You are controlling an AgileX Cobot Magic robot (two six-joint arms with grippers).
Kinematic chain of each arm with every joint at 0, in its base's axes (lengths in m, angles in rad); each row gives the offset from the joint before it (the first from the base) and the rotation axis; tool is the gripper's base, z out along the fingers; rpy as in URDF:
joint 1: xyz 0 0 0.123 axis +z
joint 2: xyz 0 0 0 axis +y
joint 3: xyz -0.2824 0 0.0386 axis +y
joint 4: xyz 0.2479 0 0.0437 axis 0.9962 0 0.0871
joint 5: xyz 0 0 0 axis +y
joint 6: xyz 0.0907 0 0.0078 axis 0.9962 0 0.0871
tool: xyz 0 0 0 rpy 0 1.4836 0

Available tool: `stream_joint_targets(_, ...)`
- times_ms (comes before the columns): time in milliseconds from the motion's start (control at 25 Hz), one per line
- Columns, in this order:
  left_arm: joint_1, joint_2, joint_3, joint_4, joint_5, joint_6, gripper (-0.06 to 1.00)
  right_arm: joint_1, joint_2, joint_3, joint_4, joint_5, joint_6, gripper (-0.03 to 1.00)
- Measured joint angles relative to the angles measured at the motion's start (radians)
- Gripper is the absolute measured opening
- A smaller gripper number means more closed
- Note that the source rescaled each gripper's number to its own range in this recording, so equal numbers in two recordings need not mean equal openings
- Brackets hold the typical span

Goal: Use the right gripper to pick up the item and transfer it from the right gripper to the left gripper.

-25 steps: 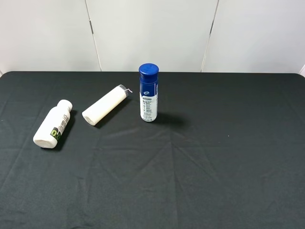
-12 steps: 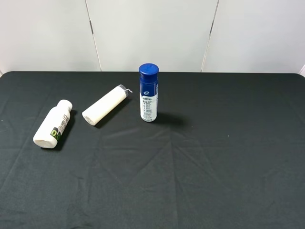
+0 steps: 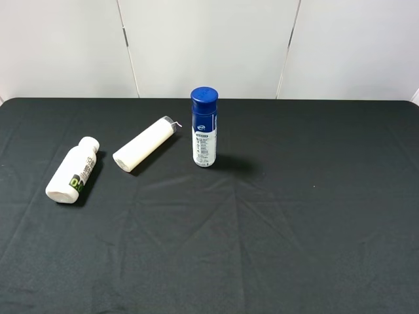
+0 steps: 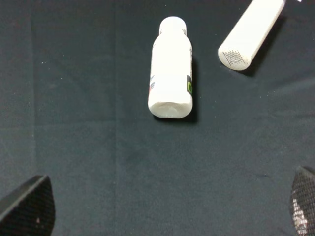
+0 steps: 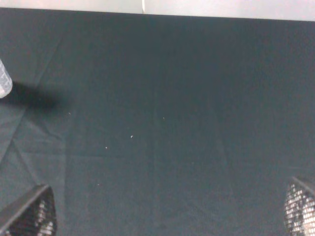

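Observation:
The item, a small white bottle [image 3: 72, 171] with a white cap and a green-and-black label, lies on its side at the left of the black table. It also shows in the left wrist view [image 4: 170, 69], its base toward the camera. My left gripper [image 4: 167, 209] is open, its two fingertips at the frame's lower corners, short of the bottle and empty. My right gripper [image 5: 167, 209] is open and empty over bare black cloth, far from the bottle. Neither arm shows in the exterior high view.
A plain cream-white tube with a clear cap lies on its side right of the item; its end shows in the left wrist view [image 4: 251, 33]. A taller blue-capped bottle [image 3: 204, 127] stands upright near the table's middle back. A white wall runs behind the table.

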Motion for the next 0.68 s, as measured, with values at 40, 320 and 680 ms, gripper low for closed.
stream_joint_targets(40,0.0,0.0,0.0,0.0,0.0,0.0,0.87,0.0,0.0,0.0,0.0,0.0,0.0,1.0)
stream_joint_targets(320,0.0,0.0,0.0,0.0,0.0,0.0,0.87,0.0,0.0,0.0,0.0,0.0,0.0,1.0)
stream_joint_targets(680,0.0,0.0,0.0,0.0,0.0,0.0,0.87,0.0,0.0,0.0,0.0,0.0,0.0,1.0)
